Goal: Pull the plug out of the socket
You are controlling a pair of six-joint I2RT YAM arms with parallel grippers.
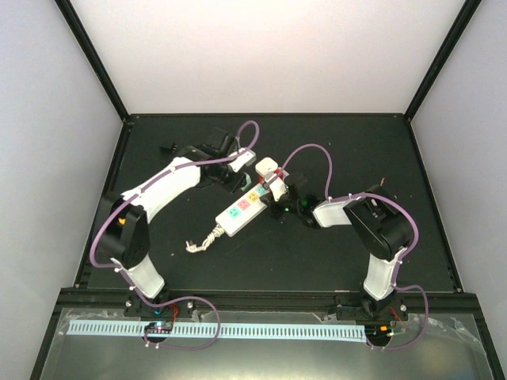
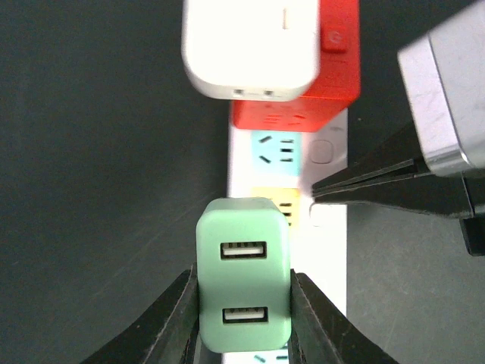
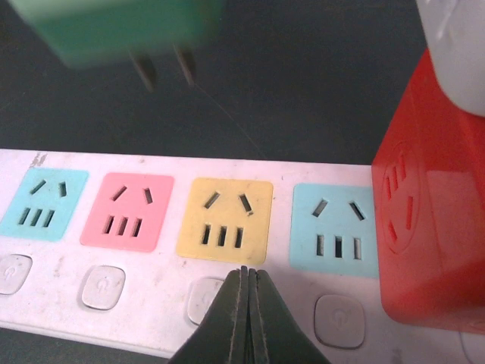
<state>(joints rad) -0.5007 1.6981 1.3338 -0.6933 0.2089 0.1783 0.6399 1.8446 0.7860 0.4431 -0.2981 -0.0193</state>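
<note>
The plug (image 2: pixel 243 282) is out, and your left gripper (image 2: pixel 244 303) pinches it. Your right gripper (image 3: pixel 245 299), tips together, pins the socket (image 3: pixel 151 311), plug at its 11 o'clock. Lift away.

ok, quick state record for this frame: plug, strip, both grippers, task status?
plug: green USB charger, prongs bare and in the air above the power strip
left gripper: shut on the green USB charger, fingers on its two sides
right gripper: shut, tips down on the power strip by the yellow outlet
outlets: the four coloured faces in the right wrist view are empty
other: red cube adapter at one end, white charger on it
status: plug looks out of the socket
</note>
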